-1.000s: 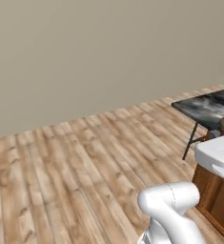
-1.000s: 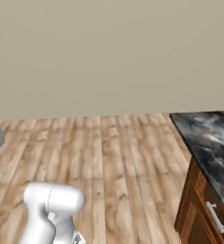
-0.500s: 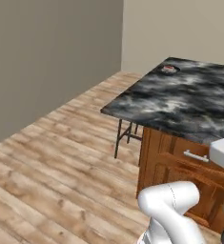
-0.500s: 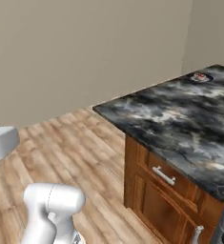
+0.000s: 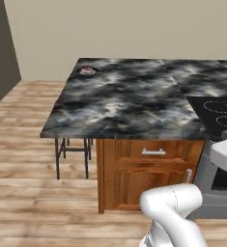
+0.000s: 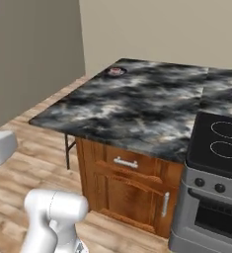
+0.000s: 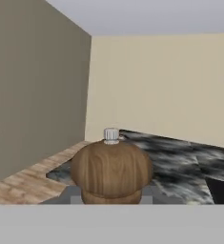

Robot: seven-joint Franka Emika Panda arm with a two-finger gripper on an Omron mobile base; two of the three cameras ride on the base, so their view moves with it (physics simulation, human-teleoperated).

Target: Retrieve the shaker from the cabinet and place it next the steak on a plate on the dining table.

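Shaker [image 7: 111, 171] sits close before the hand camera, its rounded brown wooden head topped by a small pale knob; the jaws seem closed on its lower body, though the fingers themselves are hidden behind it. The dining table [image 5: 124, 103], a black-and-grey marbled surface, lies ahead, with the plate [image 5: 87, 71] and the steak [image 6: 116, 70] at its far corner, well apart from the robot. The likeliest trouble, as I judge it, is reach: the plate is far across the surface, so a stretched arm could set the shaker down short or tip it. A stove [image 6: 221, 143] adjoins the near end.
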